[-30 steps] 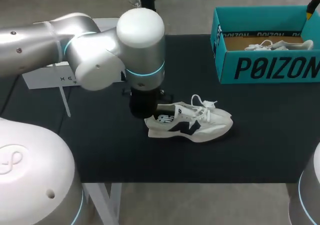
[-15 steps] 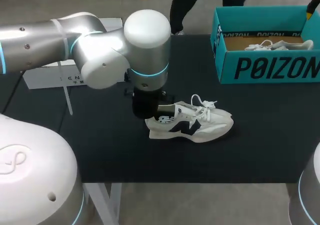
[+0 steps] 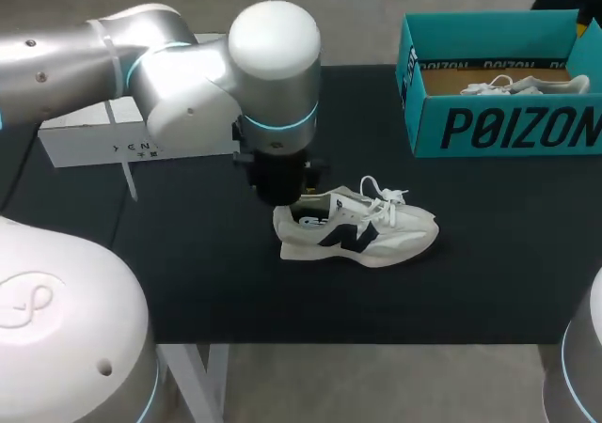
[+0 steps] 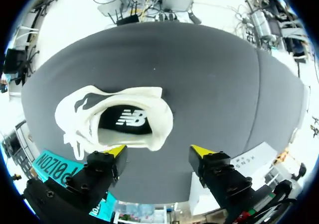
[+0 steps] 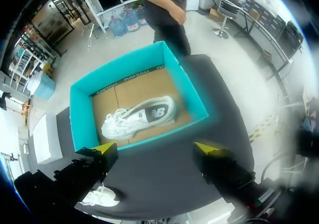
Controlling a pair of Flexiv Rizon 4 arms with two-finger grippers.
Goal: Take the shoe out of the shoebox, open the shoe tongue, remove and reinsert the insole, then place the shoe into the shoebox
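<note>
From above, the shoe [image 3: 357,230], white with a dark logo on its side, lies on its sole on the black table [image 3: 235,282]. The left arm [image 3: 188,94] comes in over it, with its wrist directly above the shoe's heel end (the fingers are hidden under the wrist here). The teal shoebox [image 3: 499,127] stands open, well apart from the shoe, on the far side beyond its toe. A second shoe [image 3: 527,85] lies in it. A white box [image 3: 94,136] sits well apart from the shoe, beyond its heel.

From the left wrist, the left gripper [image 4: 157,152] hangs over the shoe [image 4: 114,119] with its jaws spread wide and gripping nothing. The shoe's heel rim is just ahead of the gap, and the dark insole [image 4: 124,122] shows inside.

From the right wrist, the right gripper [image 5: 157,148] has its jaws spread and empty, high over the shoebox [image 5: 84,119]. The second shoe [image 5: 139,115] lies on the cardboard floor. The shoe [image 5: 99,196] peeks out beside one finger.
</note>
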